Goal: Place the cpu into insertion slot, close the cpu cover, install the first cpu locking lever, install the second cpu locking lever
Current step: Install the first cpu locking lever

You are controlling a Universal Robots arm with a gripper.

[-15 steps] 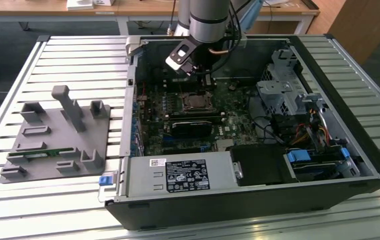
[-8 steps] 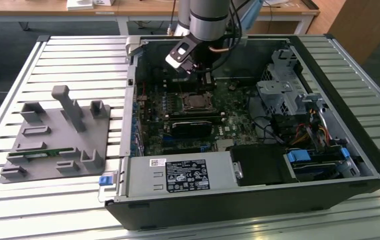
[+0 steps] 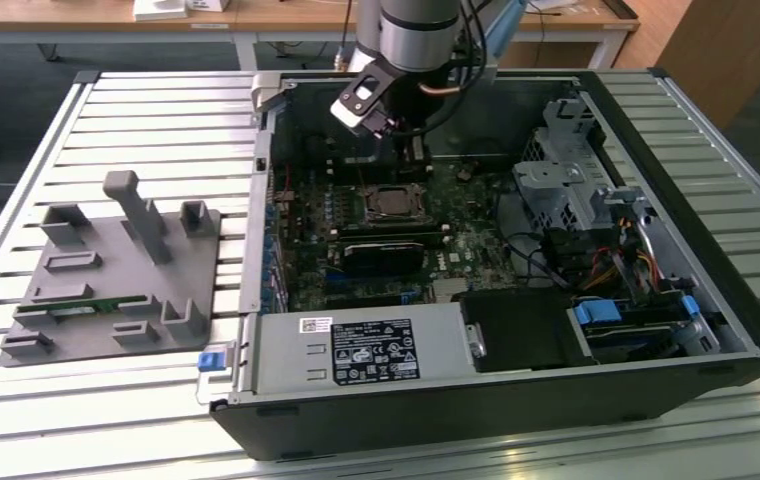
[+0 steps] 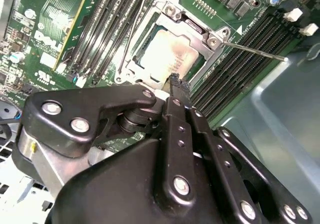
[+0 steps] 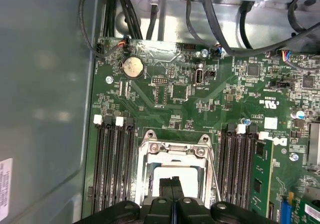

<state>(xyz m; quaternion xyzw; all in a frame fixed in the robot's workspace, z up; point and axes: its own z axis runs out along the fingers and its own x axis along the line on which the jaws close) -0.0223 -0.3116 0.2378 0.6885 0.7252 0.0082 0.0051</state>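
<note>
Above the insertion slot (image 3: 391,204), the hand (image 4: 175,82), closed on nothing, hangs at the cpu cover (image 4: 200,34) lowered over the seated cpu (image 4: 167,57); a locking lever (image 4: 255,51) juts free, seemingly the step in hand, demanding a precise push.

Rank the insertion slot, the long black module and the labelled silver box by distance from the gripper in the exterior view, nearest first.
1. insertion slot: on the board, right beside the gripper.
2. long black module: past the slot, toward the camera.
3. labelled silver box: at the case's near wall.
</note>
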